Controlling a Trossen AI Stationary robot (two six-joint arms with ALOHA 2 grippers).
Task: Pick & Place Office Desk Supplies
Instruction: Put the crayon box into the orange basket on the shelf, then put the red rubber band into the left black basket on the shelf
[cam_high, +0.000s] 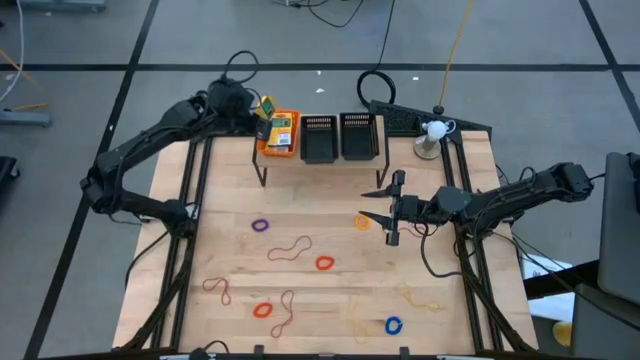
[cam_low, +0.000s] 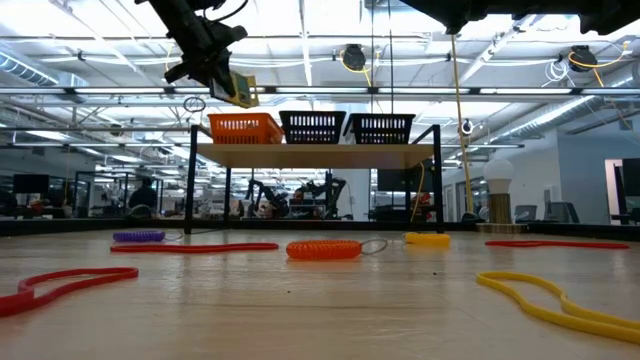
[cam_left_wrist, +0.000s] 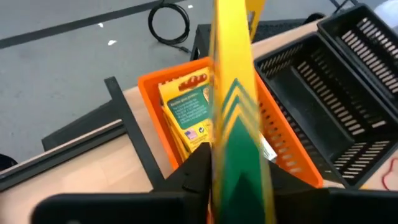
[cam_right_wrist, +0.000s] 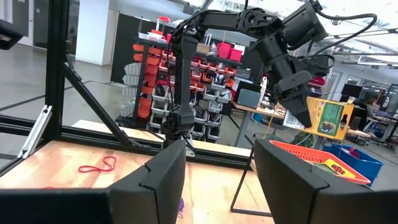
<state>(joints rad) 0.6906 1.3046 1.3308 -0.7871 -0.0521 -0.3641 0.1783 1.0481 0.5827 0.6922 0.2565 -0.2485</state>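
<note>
My left gripper (cam_high: 262, 116) hangs over the orange mesh bin (cam_high: 283, 148) on the raised rack at the table's far edge, shut on a yellow-and-green card box (cam_high: 267, 104). Other such boxes (cam_left_wrist: 186, 112) lie flat inside that bin. My right gripper (cam_high: 368, 204) is open, hovering over the table's right half beside an orange ring (cam_high: 362, 222). Purple (cam_high: 261, 225), red (cam_high: 324, 263) and blue (cam_high: 393, 325) rings and loopy reddish-brown bands (cam_high: 289, 248) lie flat on the wood. My left gripper (cam_left_wrist: 239, 168) pinches the card box between its two fingers (cam_left_wrist: 193, 174), one on each flat face, near one end of the box (cam_left_wrist: 239, 143). The fingers come from above, slanting down. The box (cam_low: 238, 90) hangs tilted below them, lifted clear above the orange bin (cam_low: 245, 127).
Two black mesh bins (cam_high: 340, 137) stand on the rack right of the orange one. A small white lamp (cam_high: 433, 133) stands at the far right corner. Tan bands (cam_high: 420, 297) lie near the right near corner. Black frame rails run along both table sides.
</note>
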